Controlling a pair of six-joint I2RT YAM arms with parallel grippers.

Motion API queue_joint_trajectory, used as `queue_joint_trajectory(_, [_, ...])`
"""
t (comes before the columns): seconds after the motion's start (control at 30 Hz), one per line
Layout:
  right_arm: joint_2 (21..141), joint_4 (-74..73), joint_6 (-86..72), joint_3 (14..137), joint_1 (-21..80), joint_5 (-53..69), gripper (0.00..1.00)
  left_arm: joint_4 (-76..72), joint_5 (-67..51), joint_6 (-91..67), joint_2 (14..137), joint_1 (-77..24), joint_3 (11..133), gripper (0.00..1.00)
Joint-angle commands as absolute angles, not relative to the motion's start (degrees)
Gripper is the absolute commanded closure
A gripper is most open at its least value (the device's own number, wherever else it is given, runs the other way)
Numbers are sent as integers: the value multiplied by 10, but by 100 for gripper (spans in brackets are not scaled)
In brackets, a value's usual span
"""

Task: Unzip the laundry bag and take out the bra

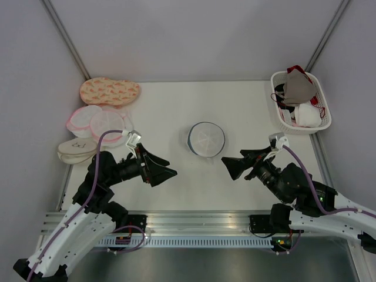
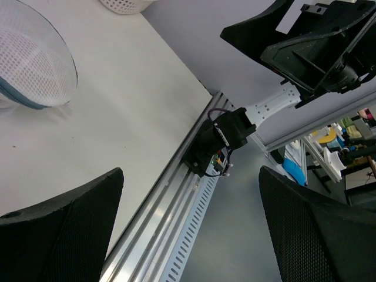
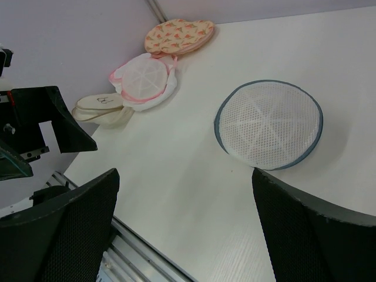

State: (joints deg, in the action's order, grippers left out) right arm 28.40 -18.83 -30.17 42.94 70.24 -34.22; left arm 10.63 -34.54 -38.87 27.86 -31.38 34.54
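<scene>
The laundry bag [image 1: 206, 139], a round white mesh dome with a dark blue-grey zipper rim, lies closed at the middle of the white table. It also shows in the left wrist view [image 2: 29, 59] and the right wrist view [image 3: 269, 124]. The pale pink bra is hidden. My left gripper [image 1: 170, 168] is open and empty, left of and nearer than the bag, pointing right. Its jaws [image 2: 191, 176] frame the table's near rail. My right gripper [image 1: 228, 167] is open and empty, right of and nearer than the bag. Its jaws [image 3: 185, 176] frame bare table just short of the bag.
An orange patterned oval case [image 1: 110, 91], pink-rimmed mesh cases [image 1: 100, 122] and a beige case [image 1: 76, 150] lie at the left edge. A white basket [image 1: 325, 106] at the back right holds a taupe bra [image 1: 298, 87] and a white garment [image 1: 308, 114]. An aluminium rail [image 1: 194, 220] runs along the near edge.
</scene>
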Motion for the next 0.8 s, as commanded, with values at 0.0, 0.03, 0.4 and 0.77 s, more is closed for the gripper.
queue_joint_trajectory(0.0, [289,-198,-298,447,702,-337,2,98,-333,-408,271,-315,360,0])
queue_joint_trajectory(0.03, [290,-199,-298,446,702,-339,2,98,-331,-408,271,-315,358,0])
queue_joint_trajectory(0.4, [357,-200,-321,403,702,-393,2,-79,-216,-537,263,-320,177,1])
queue_joint_trajectory(0.77, [454,-131,-369,363,701,-484,100,-320,-138,-579,411,-382,134,0])
